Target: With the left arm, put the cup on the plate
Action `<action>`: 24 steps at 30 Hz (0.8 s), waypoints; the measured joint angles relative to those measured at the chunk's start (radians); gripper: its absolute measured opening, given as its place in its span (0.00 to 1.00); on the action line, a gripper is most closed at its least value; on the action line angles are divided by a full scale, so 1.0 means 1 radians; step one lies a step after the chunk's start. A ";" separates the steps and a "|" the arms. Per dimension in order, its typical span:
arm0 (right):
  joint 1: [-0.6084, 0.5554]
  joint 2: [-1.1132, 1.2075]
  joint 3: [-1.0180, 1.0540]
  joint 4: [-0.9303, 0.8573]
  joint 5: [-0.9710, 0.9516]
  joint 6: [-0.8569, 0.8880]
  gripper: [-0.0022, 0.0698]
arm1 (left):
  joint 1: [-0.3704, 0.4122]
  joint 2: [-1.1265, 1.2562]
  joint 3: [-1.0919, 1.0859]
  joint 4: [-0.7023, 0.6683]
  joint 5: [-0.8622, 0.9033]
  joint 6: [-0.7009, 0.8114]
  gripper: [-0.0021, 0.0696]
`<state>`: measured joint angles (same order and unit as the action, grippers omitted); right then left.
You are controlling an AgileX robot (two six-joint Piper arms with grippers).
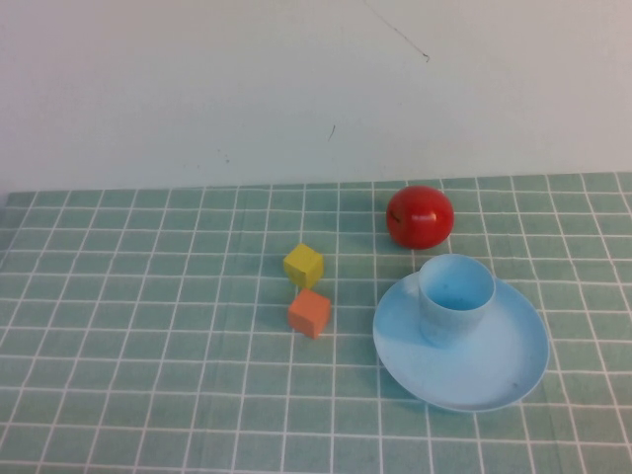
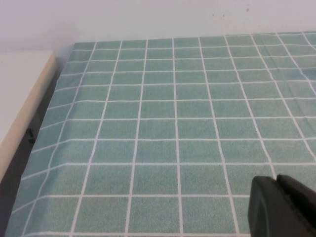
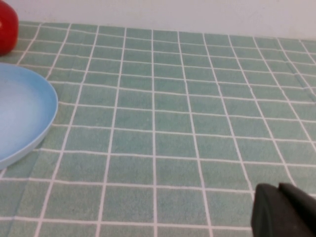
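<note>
In the high view the small round light blue plastic cup (image 1: 455, 297) stands upright on the wide shallow light blue plastic plate (image 1: 513, 370), near a glossy red apple (image 1: 421, 215) and yellow (image 1: 303, 265) and orange (image 1: 310, 313) blocks, so the placing looks done. The left wrist view shows the left gripper (image 2: 277, 207) with fingers pressed together, empty, above bare green checked tablecloth (image 2: 163, 123), well away from the cup. In the right wrist view the right gripper (image 3: 279, 210) likewise looks pinched closed and empty well to the right of the plate; probably nothing remains but parking.

Lab tabletop (image 1: 148, 346), bare white wall (image 1: 197, 79)
</note>
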<state>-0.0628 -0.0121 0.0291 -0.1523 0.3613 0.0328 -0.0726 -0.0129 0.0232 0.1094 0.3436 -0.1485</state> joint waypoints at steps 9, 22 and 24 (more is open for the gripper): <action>0.000 0.000 0.000 0.000 0.000 0.000 0.03 | 0.005 0.000 0.000 0.000 0.000 -0.002 0.03; 0.000 0.000 0.000 0.000 0.000 0.000 0.03 | 0.005 0.000 0.000 0.000 0.000 0.012 0.03; 0.000 0.000 0.000 0.000 0.000 0.000 0.03 | 0.005 0.000 0.000 0.000 0.000 0.014 0.03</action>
<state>-0.0628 -0.0121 0.0291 -0.1523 0.3613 0.0328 -0.0679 -0.0129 0.0232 0.1094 0.3438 -0.1343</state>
